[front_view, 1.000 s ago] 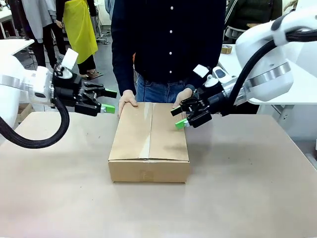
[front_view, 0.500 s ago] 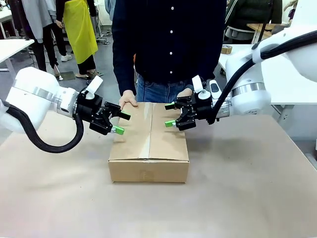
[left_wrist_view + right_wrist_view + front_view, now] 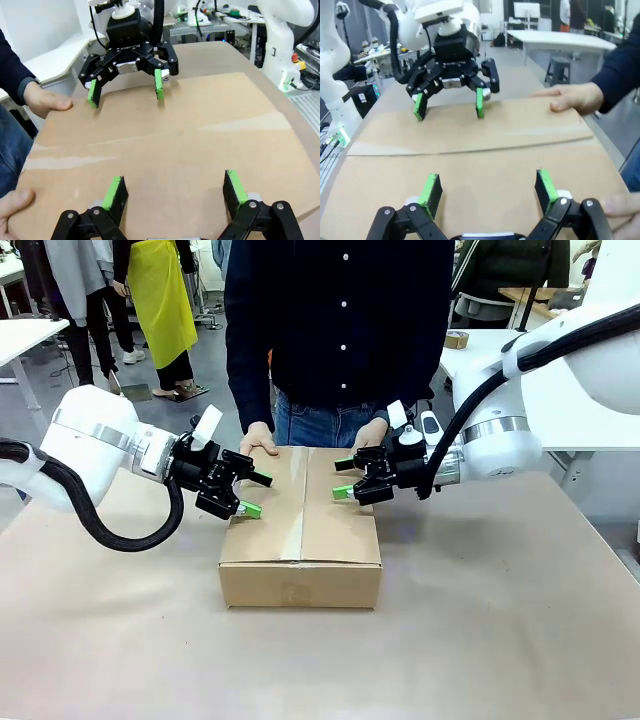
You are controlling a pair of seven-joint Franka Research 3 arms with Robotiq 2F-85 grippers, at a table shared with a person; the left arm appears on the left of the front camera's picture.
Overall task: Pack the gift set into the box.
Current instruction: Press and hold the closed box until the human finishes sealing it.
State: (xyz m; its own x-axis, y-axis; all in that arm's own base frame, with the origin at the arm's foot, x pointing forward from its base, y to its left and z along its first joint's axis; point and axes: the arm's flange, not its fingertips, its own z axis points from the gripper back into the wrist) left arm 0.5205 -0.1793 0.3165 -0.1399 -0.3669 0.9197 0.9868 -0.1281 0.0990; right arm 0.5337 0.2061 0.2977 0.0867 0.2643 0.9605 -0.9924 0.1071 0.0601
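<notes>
Hovering near opposite edges of the shut box [image 3: 300, 502], both jaws gape empty.

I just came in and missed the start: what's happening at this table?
A person at the far side rests one hand and the other hand on the far edge of the brown cardboard box, whose top flaps lie shut. The left gripper and the right gripper, both open and holding nothing, hover over the box's top from opposite sides, facing each other.
</notes>
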